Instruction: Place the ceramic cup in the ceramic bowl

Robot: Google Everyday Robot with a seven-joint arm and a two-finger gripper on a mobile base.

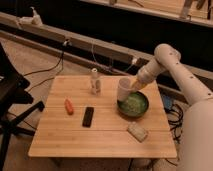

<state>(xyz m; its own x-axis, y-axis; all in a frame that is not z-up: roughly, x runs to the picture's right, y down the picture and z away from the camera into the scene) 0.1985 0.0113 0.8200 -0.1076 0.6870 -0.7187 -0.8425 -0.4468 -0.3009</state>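
The white ceramic cup (123,89) stands upright over the left edge of the green ceramic bowl (135,105), which sits on the right side of the wooden table (105,135). My gripper (134,85) reaches in from the right and is shut on the cup's right side, just above the bowl's far rim. The cup's base overlaps the bowl's left inside; I cannot tell whether it touches the bowl.
A small pale bottle-like figure (94,81) stands left of the cup. An orange object (68,106) and a black flat device (88,116) lie at mid-left. A pale block (137,131) lies in front of the bowl. Cables run behind and right of the table.
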